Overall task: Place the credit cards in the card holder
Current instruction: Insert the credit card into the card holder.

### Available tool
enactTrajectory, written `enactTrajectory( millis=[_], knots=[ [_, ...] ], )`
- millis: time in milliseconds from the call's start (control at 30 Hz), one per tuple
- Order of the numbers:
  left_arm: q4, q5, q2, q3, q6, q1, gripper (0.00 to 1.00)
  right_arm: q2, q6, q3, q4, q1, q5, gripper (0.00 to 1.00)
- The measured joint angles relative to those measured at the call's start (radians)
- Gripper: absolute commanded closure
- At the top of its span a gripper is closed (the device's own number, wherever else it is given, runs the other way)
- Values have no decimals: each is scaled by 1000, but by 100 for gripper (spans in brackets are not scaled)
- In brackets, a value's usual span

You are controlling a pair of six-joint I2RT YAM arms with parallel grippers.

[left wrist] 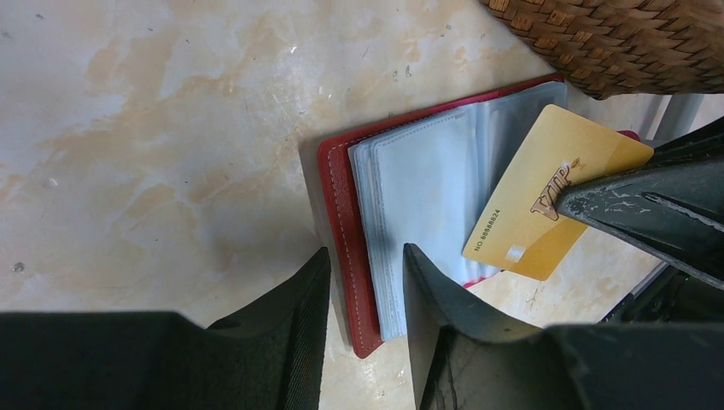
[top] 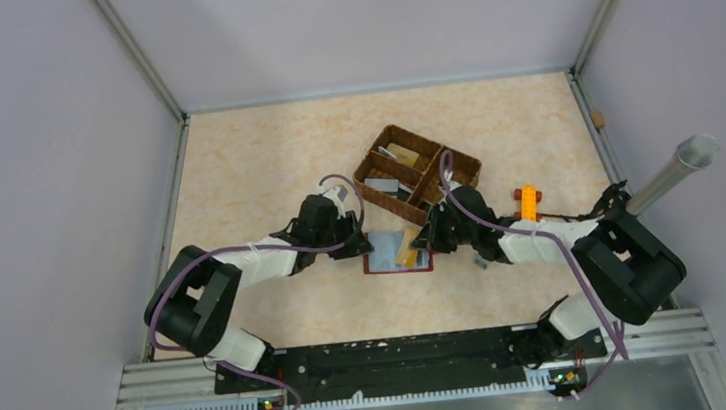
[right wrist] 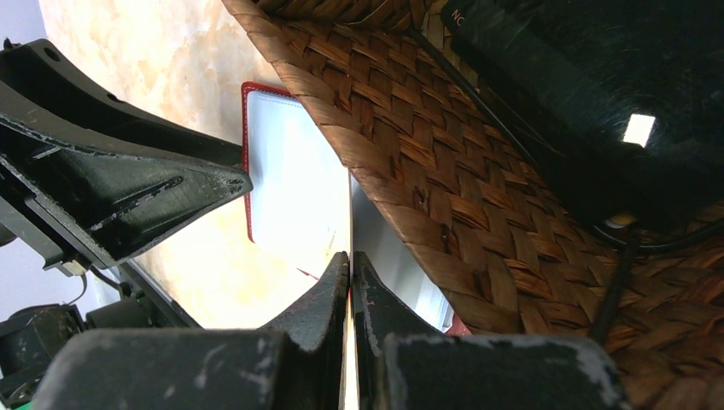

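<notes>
Black plastic up close: both arm bases sit at 6 o'clock of the marbled beige table. The L arm reaches in from approx. 8 and the R arm from 4, tips meeting nr the table's middle.

L gripper: fingers parted, straddling the stitched red edge of the card holder at the holder's 9 o'clock. The gap btw them is plain and neither pad visibly presses the cover, so released.

R gripper: clenched tight, pinching a gold card by one end. From its own wrist cam the card shows only as a thin pale line btw the pads.

The card holder lies open and flat on the table, clear pockets up, red cover showing round the edges. The gold card is tilted over the holder's 3 o'clock half, printed face up ("VIP" + a no. legible), free end over the clear pockets. Can't tell if it touches them.

At 3 o'clock of the holder, beyond the R gripper, stands an orange block. Just past the holder at approx. 1 o'clock is a brown divided wicker basket, close to the holder's far edge, w/ more cards, grey and tan, lying in its compartments. Out by the R wall a metal tube slants up.
</notes>
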Motion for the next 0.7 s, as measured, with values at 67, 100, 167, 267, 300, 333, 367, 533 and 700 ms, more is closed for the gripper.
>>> enactTrajectory(
  millis=[67, 100, 167, 267, 300, 333, 367, 533, 700],
  knots=[
    [0, 0, 2, 2, 0, 0, 61, -3, -3, 0, -5, 0, 6, 100],
    [0, 0, 2, 2, 0, 0, 61, -3, -3, 0, -8, 0, 8, 100],
    [0, 0, 2, 3, 1, 0, 62, -3, -3, 0, -8, 0, 8, 100],
    [0, 0, 3, 3, 1, 0, 62, -3, -3, 0, -8, 0, 8, 100],
    [0, 0, 3, 3, 2, 0, 62, -3, -3, 0, -8, 0, 8, 100],
    [0, 0, 3, 3, 2, 0, 63, -3, -3, 0, -8, 0, 8, 100],
    [0, 0, 4, 3, 2, 0, 64, -3, -3, 0, -8, 0, 8, 100],
    [9, 5, 13, 5, 4, 1, 66, 13, -3, 1, 8, 4, 8, 100],
    [22, 6, 19, 5, 5, 3, 70, 55, -1, 2, 50, 28, 7, 100]
  ],
)
